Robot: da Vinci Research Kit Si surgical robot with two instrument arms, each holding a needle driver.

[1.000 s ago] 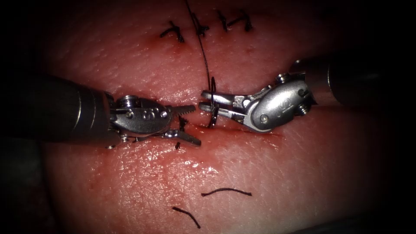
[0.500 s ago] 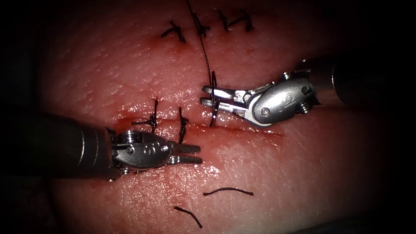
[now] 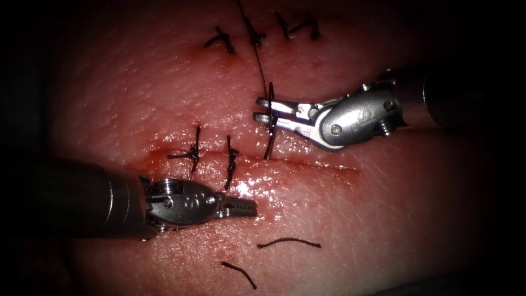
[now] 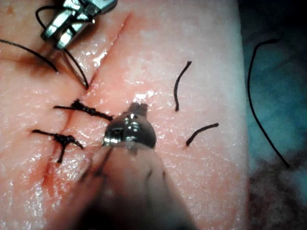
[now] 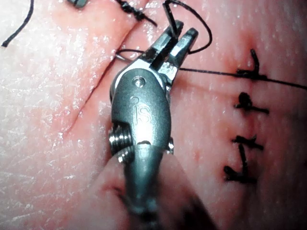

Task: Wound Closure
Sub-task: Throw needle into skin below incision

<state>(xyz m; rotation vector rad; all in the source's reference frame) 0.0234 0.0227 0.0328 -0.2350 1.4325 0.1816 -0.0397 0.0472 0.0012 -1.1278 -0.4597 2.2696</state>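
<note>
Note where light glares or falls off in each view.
Endoscope view: glare on wet tissue below the cut, dark edges; right tool grips the needle mid-curve, tip at the cut, entry unclear; left tool, jaws shut, holds nothing. Both wrist views: glints on metal and tissue.

- Right tool (image 3: 263,109): engraved round mark on the wrist housing, reads as "IS" in the right wrist view; same mark visible in the endoscope view, not legible there.
- Left tool (image 3: 249,207): similar engraved mark on the housing, characters not legible.
</note>
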